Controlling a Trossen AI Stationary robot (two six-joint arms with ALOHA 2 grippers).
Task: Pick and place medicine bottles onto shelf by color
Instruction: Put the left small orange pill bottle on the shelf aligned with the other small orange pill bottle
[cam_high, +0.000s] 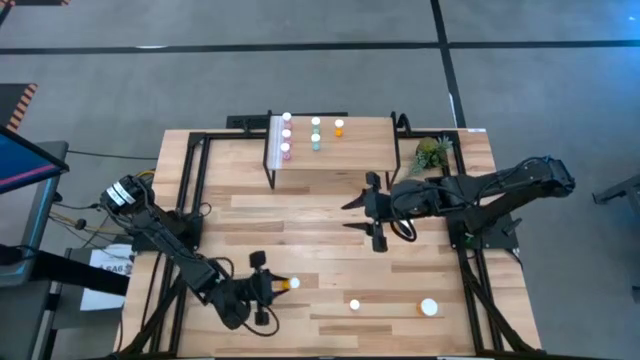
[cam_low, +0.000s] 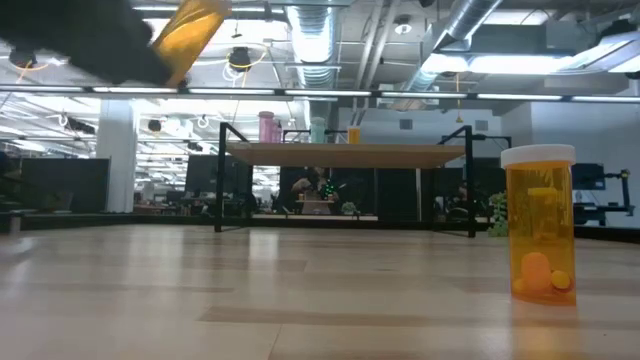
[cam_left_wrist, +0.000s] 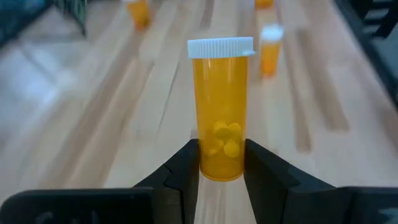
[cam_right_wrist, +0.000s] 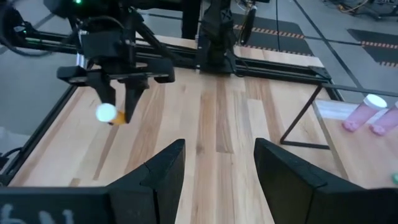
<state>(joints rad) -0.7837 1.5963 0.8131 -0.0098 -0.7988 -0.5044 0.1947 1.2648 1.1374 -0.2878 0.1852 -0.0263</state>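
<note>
An orange medicine bottle (cam_left_wrist: 221, 93) with a white cap is held by my left gripper (cam_high: 272, 288), near the table's front left; it shows blurred and tilted at the low view's top left (cam_low: 190, 35). My right gripper (cam_high: 350, 216) hovers open over the table's middle, in front of the shelf (cam_high: 360, 158), holding nothing. Pink (cam_high: 286, 135), teal (cam_high: 315, 133) and orange (cam_high: 339, 128) bottles stand upright in rows on the shelf. A small bottle (cam_high: 355, 305) and a wider orange bottle (cam_high: 428, 308) stand on their bases on the table near its front edge. My left gripper pinches the orange bottle's body near its bottom end (cam_left_wrist: 221, 163) between its two fingers (cam_left_wrist: 186, 168), one on each side. The bottle sticks out forward beyond the fingertips, cap (cam_right_wrist: 106, 112) away from the gripper. It is lifted clear of the table and tilted.
A small green plant (cam_high: 430, 152) stands right of the shelf. Black frame rails (cam_high: 190, 190) run along the table's left and right sides. Bare wood lies between the two grippers and in front of the shelf.
</note>
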